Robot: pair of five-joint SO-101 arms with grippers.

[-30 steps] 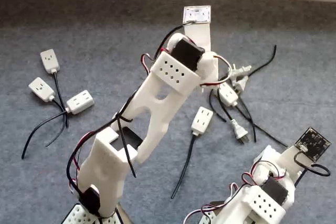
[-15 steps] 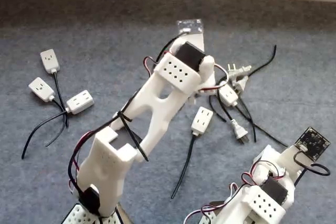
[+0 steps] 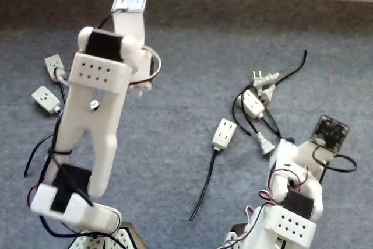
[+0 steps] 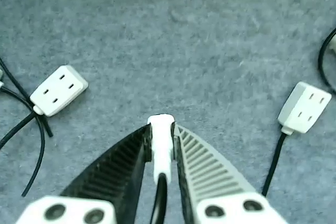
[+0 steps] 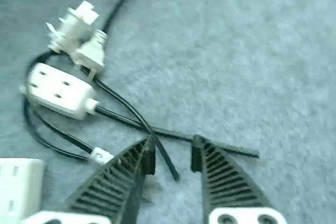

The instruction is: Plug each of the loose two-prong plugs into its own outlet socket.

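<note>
My left gripper [image 4: 161, 130] is shut on a white two-prong plug [image 4: 161, 153] whose black cord trails back between the fingers. It hovers over the carpet, with one white outlet socket [image 4: 58, 90] to one side and another socket [image 4: 304, 107] to the other. My right gripper [image 5: 172, 155] stands open just above a black cord [image 5: 157, 148], holding nothing. Beyond it lie a socket [image 5: 58, 92] and two loose plugs [image 5: 79, 17] [image 5: 89, 51]. In the high view the same plugs [image 3: 265, 78] sit at the right, with a further plug [image 3: 265, 144] near the right arm.
Two more sockets [image 3: 55, 67] [image 3: 45, 98] lie at the far left beside the left arm [image 3: 96, 115]. The middle socket [image 3: 224, 133] has a black cord running toward the front. Tangled black cords [image 3: 274, 126] surround the right cluster. Grey carpet [image 3: 192, 56] covers the table.
The left arm has swung from the right-hand cluster across to the left side of the table. The right arm has extended toward the cluster of cords and plugs.
</note>
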